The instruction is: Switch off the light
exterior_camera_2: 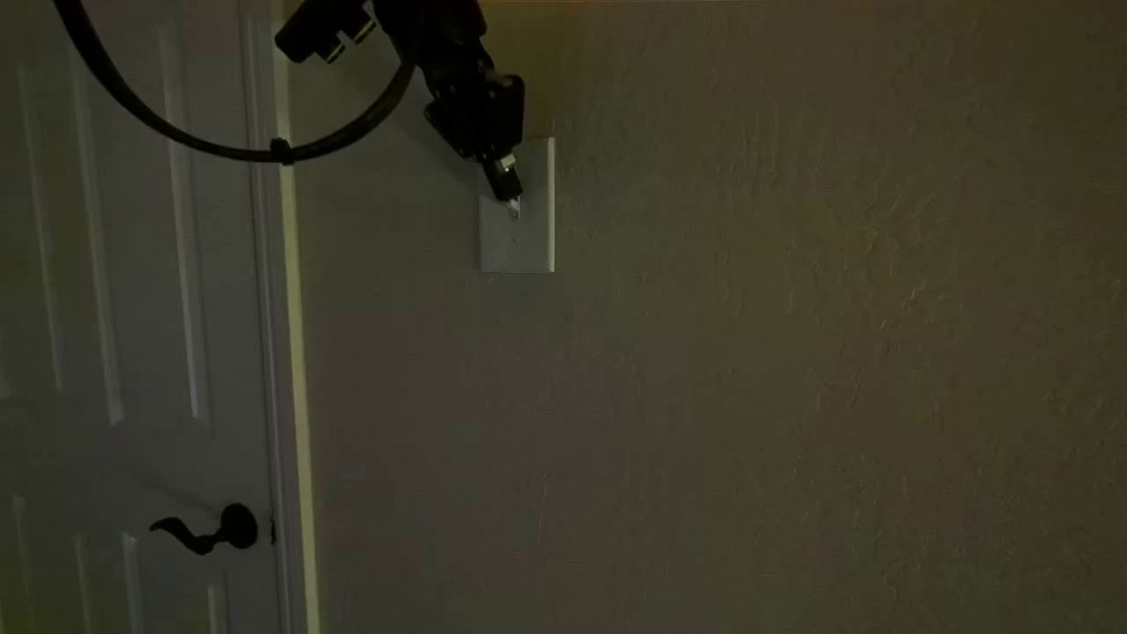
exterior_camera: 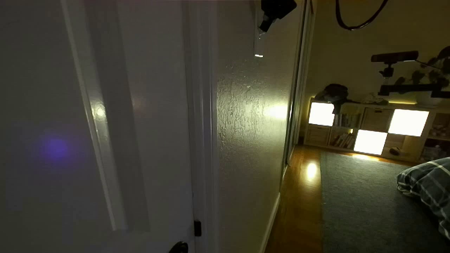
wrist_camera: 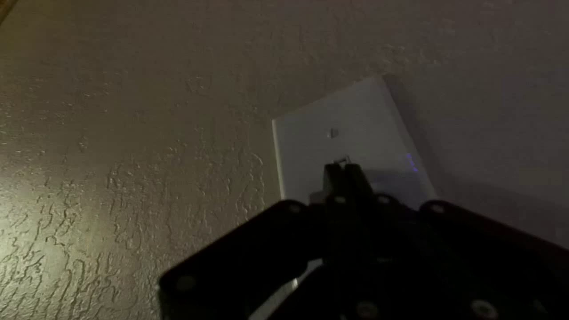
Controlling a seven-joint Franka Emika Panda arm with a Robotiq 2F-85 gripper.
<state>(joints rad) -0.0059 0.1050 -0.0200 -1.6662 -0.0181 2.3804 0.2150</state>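
Observation:
The light's lamp is out of view. Its switch is a white upright wall plate, seen in both exterior views [exterior_camera: 259, 45] [exterior_camera_2: 517, 251] and tilted in the wrist view [wrist_camera: 338, 115]. A small light toggle [exterior_camera_2: 514, 208] shows at the plate's middle, just below my fingertips. My black gripper [exterior_camera_2: 505, 194] points down at the plate from above, its tips at the toggle. In the wrist view my gripper [wrist_camera: 342, 166] has its two fingers together, and a bit of the toggle [wrist_camera: 343, 160] shows just beyond the tips. Whether the tips touch it I cannot tell.
A white door [exterior_camera: 158, 105] with a dark handle [exterior_camera_2: 220, 528] stands beside the switch. The textured wall [exterior_camera_2: 792, 352] surrounds the plate. A low shelf [exterior_camera: 378, 105] with glowing white cubes, a rug [exterior_camera: 365, 203] and a bed [exterior_camera: 429, 186] are farther off. A camera [exterior_camera: 394, 56] stands on a mount.

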